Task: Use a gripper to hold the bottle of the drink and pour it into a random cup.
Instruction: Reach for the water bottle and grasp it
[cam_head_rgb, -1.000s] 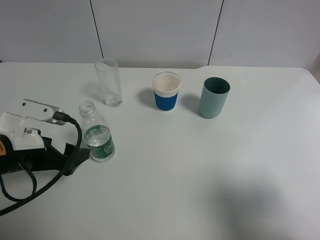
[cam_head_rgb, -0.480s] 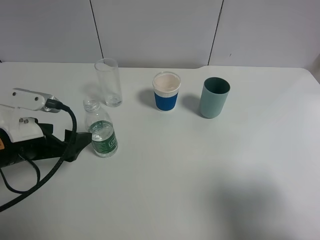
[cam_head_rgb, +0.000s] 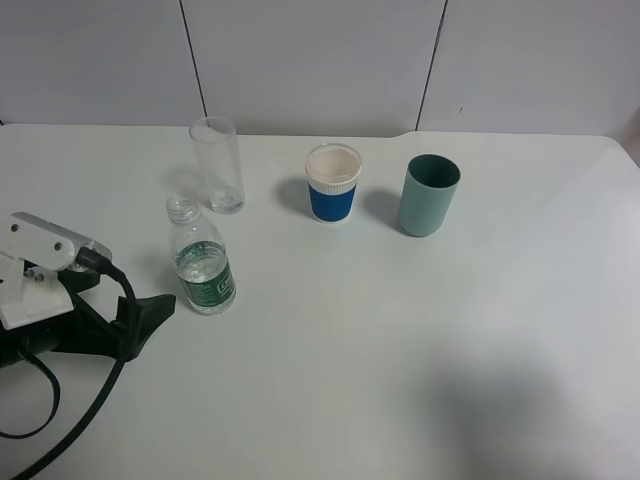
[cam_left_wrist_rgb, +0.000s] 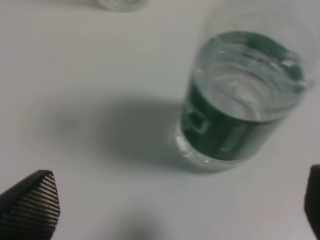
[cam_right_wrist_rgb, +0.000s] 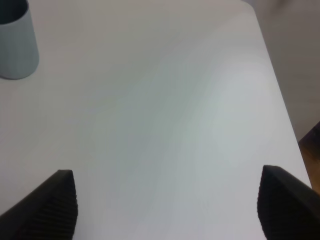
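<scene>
The bottle of the drink (cam_head_rgb: 203, 266), clear with a green label and no cap, stands upright on the white table, left of centre. In the left wrist view the bottle (cam_left_wrist_rgb: 240, 105) stands ahead between the spread fingertips, apart from them. My left gripper (cam_head_rgb: 150, 310) is open and empty, low on the table just left of the bottle. The tall clear glass cup (cam_head_rgb: 218, 165) stands behind the bottle. My right gripper (cam_right_wrist_rgb: 170, 210) is open and empty over bare table; it is out of the exterior view.
A blue-and-white cup (cam_head_rgb: 333, 183) and a teal-green cup (cam_head_rgb: 429, 195) stand in the back row to the right of the glass. The teal cup also shows in the right wrist view (cam_right_wrist_rgb: 15, 45). The table's right edge (cam_right_wrist_rgb: 280, 100) is near the right gripper.
My left gripper has turned a little but stayed just left of the bottle. The bottle shifted slightly a second ago and has stood still since.
</scene>
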